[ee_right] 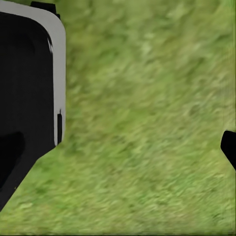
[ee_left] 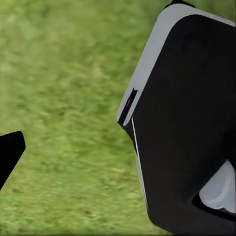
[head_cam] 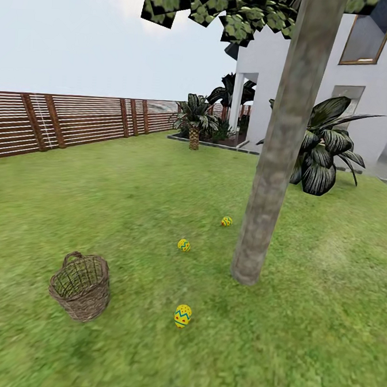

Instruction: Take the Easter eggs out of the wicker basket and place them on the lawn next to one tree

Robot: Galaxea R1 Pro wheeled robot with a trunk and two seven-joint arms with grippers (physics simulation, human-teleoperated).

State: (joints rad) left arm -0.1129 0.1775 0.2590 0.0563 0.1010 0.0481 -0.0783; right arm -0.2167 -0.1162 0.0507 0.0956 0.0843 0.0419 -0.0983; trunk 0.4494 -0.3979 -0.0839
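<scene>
In the head view, three yellow painted Easter eggs lie on the lawn (head_cam: 323,318) of the garden. One egg (head_cam: 182,316) is nearest me, one (head_cam: 183,245) is farther back, and one (head_cam: 226,221) lies close to the tree trunk (head_cam: 276,164). The brown wicker basket (head_cam: 81,286) stands left of the nearest egg, tipped slightly, with no egg visible inside. One dark fingertip (ee_left: 10,152) of my left gripper shows over bare grass. A dark fingertip (ee_right: 230,147) of my right gripper also hangs over grass, holding nothing.
A slatted wooden fence (head_cam: 66,121) runs along the left. The white house (head_cam: 362,95) and palm-like plants (head_cam: 323,148) stand behind the tree. My black and grey body panel (ee_left: 187,128) shows beside each wrist (ee_right: 24,88).
</scene>
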